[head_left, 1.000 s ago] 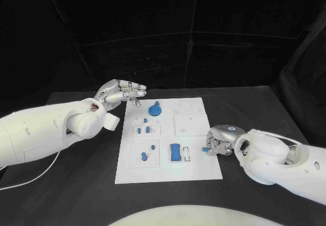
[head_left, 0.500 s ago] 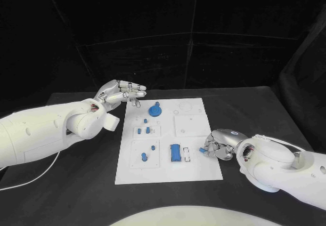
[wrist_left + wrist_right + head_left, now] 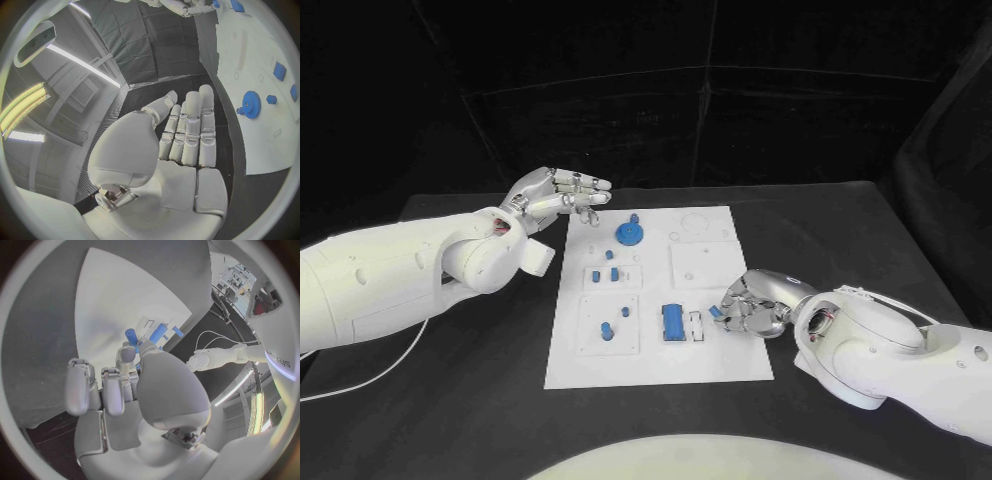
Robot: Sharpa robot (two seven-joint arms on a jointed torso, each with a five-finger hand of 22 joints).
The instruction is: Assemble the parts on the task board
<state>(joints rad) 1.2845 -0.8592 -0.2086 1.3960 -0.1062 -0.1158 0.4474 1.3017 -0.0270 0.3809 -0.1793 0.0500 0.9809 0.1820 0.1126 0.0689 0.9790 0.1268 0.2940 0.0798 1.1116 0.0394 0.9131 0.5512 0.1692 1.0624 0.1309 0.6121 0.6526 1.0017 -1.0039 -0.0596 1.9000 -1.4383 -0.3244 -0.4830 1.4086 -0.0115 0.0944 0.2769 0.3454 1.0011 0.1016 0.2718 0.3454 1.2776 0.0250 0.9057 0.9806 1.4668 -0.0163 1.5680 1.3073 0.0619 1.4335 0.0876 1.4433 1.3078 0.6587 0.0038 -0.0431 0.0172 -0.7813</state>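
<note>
We see a black table (image 3: 473, 400) under black drapes (image 3: 733, 110), with the white board (image 3: 711, 365) lying flat at its middle. In the left wrist view, ceiling light strips (image 3: 25, 107) glow beyond the curtain. No writing on the board is legible; faint marks by the gear (image 3: 630, 235) are too small to read, and the right wrist view shows a few letters on our body that we cannot make out.

Our left hand (image 3: 557, 197) hovers just off the board's far left corner, empty, fingers loosely extended and close together; the gear sits just beside it on the board. Our right hand (image 3: 754, 303) rests over the board's right edge, fingers curled, pinching a small blue part (image 3: 717, 311). The long blue block (image 3: 674, 323) lies just beside that hand, with smaller parts (image 3: 606, 330) beyond it.
</note>
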